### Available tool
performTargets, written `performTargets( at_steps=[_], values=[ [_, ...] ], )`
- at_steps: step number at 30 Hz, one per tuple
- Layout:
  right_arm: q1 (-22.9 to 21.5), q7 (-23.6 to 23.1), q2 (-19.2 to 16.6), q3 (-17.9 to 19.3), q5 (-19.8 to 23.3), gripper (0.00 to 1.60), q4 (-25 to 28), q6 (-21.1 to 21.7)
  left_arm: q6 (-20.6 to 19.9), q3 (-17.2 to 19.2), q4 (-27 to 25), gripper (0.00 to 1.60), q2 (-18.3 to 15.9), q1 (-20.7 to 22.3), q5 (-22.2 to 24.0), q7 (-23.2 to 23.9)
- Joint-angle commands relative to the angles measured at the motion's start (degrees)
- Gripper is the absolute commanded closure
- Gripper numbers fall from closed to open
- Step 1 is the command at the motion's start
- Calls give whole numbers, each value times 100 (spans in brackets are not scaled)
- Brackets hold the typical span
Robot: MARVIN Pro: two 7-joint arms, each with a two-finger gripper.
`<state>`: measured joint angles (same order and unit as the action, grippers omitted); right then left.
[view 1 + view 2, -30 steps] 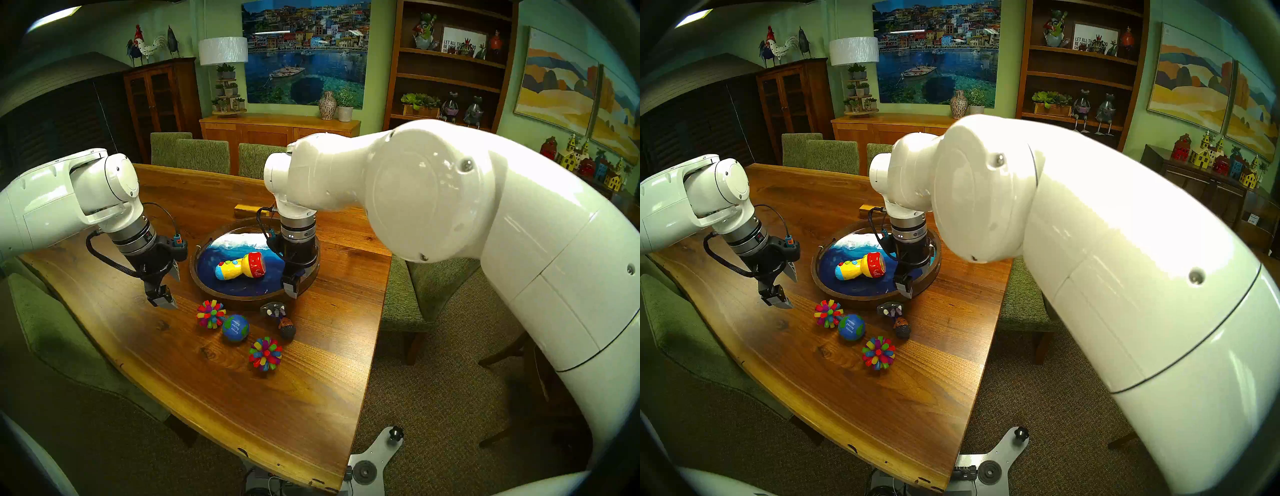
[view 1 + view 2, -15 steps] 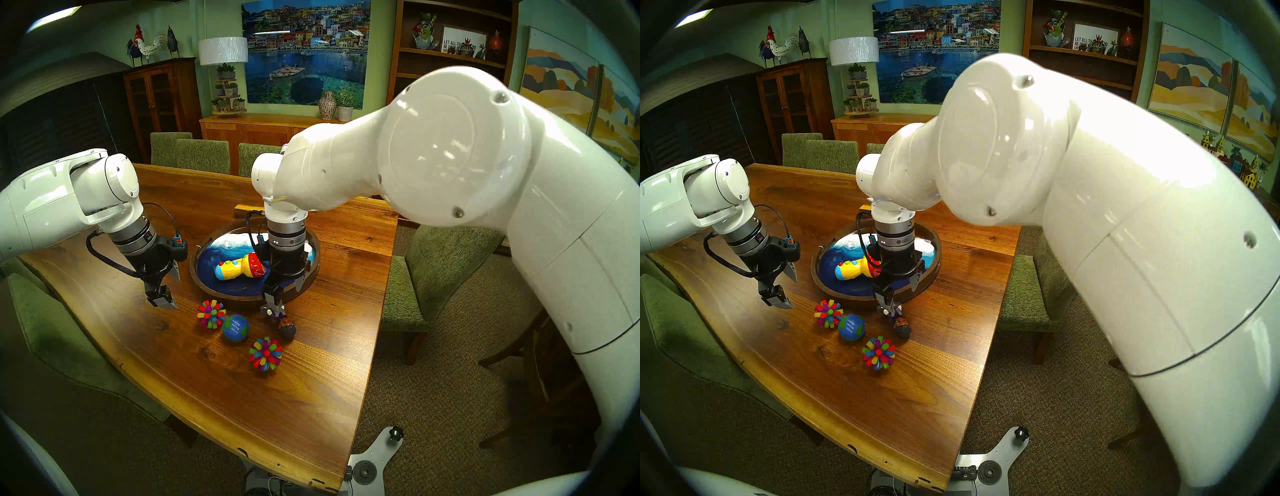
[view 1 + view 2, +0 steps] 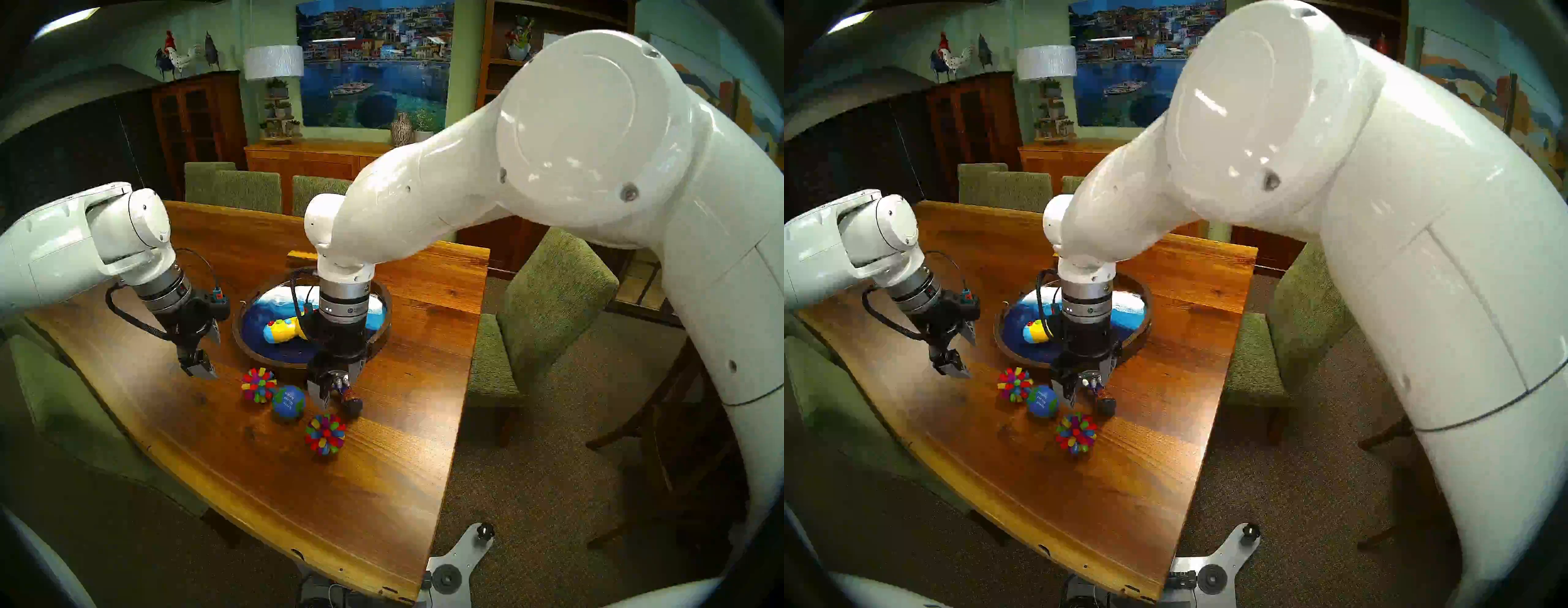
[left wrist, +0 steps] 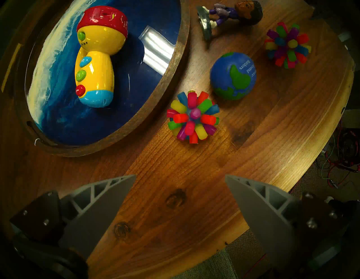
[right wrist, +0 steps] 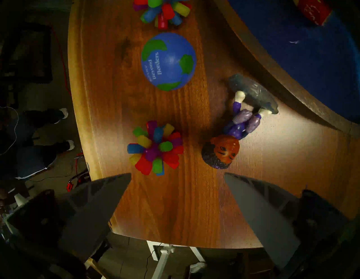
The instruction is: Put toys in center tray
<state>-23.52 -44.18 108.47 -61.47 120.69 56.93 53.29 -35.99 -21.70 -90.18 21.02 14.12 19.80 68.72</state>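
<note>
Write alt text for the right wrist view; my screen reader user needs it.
A small doll lies on its side on a wooden table, just beyond two open grey gripper fingers. A globe ball and two spiky balls lie to its left, and a blue tray's wooden rim curves across the upper right.

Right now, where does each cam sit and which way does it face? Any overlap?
Head stereo left: on the head, looking down at the table; both arms, left gripper, right gripper.
Head stereo right: the same, shifted sideways.
Left wrist: looks down past its open gripper at the tray and toy flashlight.
Right wrist: looks down past its open gripper at the doll.
Both wrist views share the globe ball.
</note>
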Motion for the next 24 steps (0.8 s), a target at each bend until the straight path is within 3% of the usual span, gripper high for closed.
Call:
performTargets(
  at_steps=[1, 6, 10, 24],
  values=[
    [-118, 722, -262, 51, 472, 0, 48, -394, 2, 129, -5, 0, -6, 169, -8, -3],
    [-78, 1218, -307, 27, 804, 0, 128, -589, 1, 129, -6, 0, -7, 170, -9, -2],
    [39, 1461, -245, -13, 1037, 0, 23, -501, 0, 129, -8, 0, -8, 172, -10, -1],
    [485, 1782, 94, -203, 1233, 0, -603, -138, 0, 130, -9, 0, -9, 172, -12, 0]
  ],
)
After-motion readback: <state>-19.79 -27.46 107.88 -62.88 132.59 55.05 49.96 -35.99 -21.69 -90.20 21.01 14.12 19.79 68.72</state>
